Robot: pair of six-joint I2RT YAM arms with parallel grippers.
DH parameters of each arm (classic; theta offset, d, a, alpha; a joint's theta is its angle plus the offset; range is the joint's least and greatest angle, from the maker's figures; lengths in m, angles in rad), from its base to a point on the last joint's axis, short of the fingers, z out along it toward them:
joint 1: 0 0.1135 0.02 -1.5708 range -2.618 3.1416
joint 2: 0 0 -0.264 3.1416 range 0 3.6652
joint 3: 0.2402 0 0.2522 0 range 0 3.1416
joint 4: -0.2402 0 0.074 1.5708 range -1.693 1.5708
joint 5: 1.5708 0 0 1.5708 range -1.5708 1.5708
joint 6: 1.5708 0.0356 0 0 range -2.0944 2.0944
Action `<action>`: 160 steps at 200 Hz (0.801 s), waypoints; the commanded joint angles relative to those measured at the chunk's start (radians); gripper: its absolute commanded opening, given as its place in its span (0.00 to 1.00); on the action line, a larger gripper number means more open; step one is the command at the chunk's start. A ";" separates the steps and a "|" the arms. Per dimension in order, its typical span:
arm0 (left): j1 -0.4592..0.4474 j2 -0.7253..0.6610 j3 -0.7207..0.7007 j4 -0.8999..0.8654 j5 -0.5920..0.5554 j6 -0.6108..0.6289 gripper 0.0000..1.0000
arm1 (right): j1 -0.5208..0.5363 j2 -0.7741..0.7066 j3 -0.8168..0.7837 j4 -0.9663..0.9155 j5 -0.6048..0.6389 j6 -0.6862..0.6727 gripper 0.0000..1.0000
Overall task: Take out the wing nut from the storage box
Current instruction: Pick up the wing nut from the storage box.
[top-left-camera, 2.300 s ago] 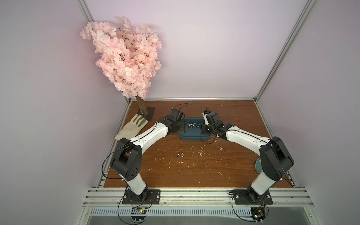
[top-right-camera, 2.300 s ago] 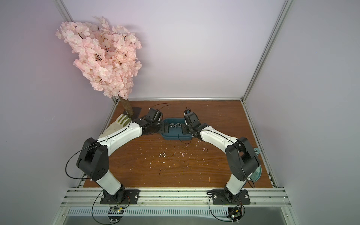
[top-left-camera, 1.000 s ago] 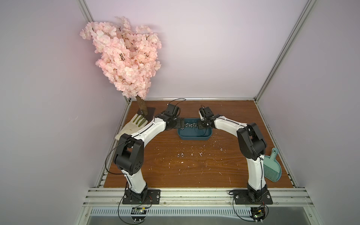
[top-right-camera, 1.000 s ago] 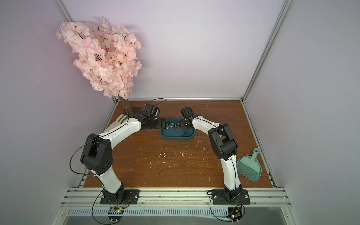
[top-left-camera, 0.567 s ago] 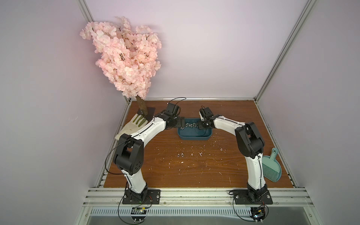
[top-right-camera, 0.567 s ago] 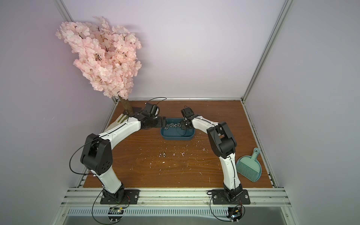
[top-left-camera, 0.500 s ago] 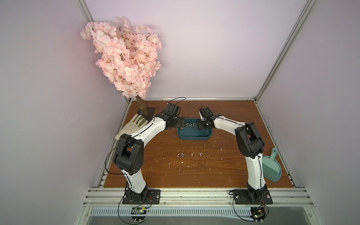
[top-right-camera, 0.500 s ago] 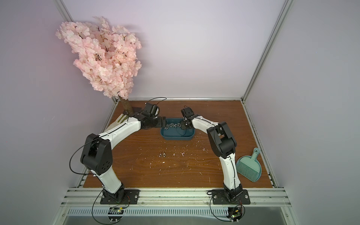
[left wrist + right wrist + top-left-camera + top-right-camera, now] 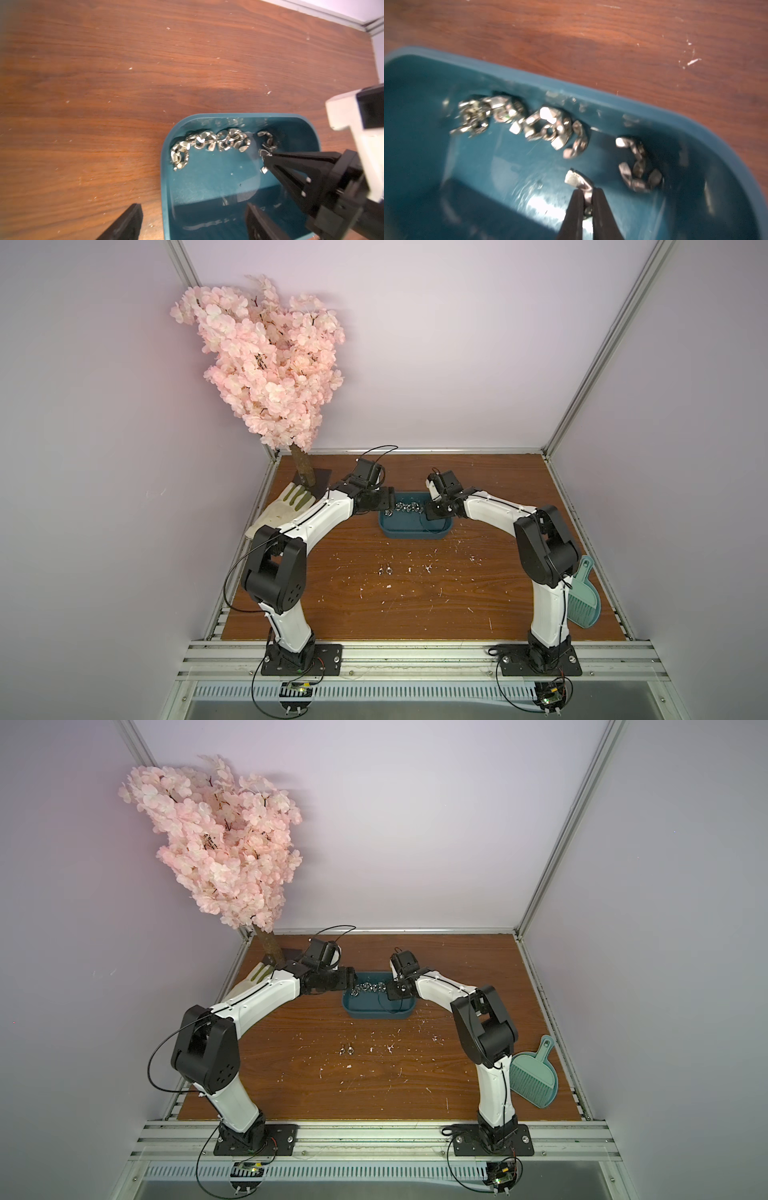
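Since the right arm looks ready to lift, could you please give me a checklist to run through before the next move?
1. Right gripper shut on a wing nut: ok.
2. Only one nut taken: ok, the other wing nuts lie apart from it.
3. Grip firm enough to lift: cannot tell, the nut sits right at the fingertips.
4. Left gripper steadying the storage box: not ok, it is open, astride the end wall.
5. Set-down space on the table: ok, bare wood beside two loose nuts.
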 commanded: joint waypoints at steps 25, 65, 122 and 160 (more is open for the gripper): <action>0.011 -0.052 -0.097 0.257 0.232 -0.138 0.64 | -0.004 -0.188 -0.127 0.146 -0.157 0.035 0.05; -0.026 -0.052 -0.130 0.351 0.281 -0.188 0.56 | -0.001 -0.296 -0.237 0.222 -0.260 0.053 0.05; -0.093 -0.068 -0.161 0.410 0.329 -0.218 0.46 | 0.000 -0.399 -0.349 0.308 -0.316 0.089 0.05; -0.106 -0.079 -0.181 0.420 0.365 -0.225 0.37 | 0.001 -0.420 -0.375 0.365 -0.357 0.120 0.04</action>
